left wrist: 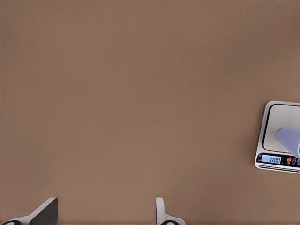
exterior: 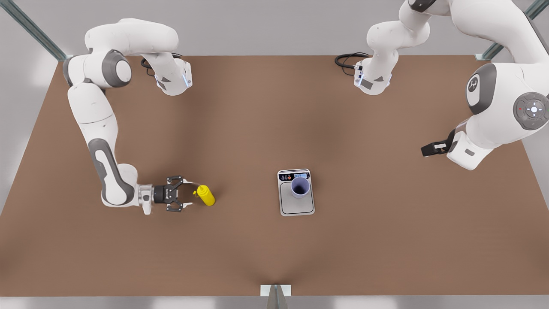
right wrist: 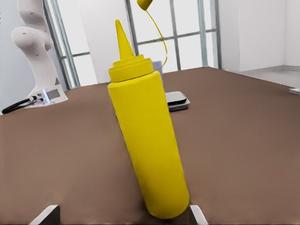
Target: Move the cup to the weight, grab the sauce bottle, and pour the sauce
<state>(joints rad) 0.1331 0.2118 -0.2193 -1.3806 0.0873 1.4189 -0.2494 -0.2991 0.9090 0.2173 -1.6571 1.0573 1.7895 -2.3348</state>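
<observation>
Meanwhile, right pincer (exterior: 191,199) spreads open around the sauce bottle (exterior: 206,195) on open counter (exterior: 274,257), cup (exterior: 300,187) atop the weight (exterior: 296,201); left pincer (exterior: 429,149), released, waits near the counter's edge.

Simulated robot lab: 2 white arms (exterior: 107,128) mounted at a bare brown table (exterior: 240,249), grey walls, metal frame struts (exterior: 34,30), and tall windows (right wrist: 187,42) behind.
</observation>
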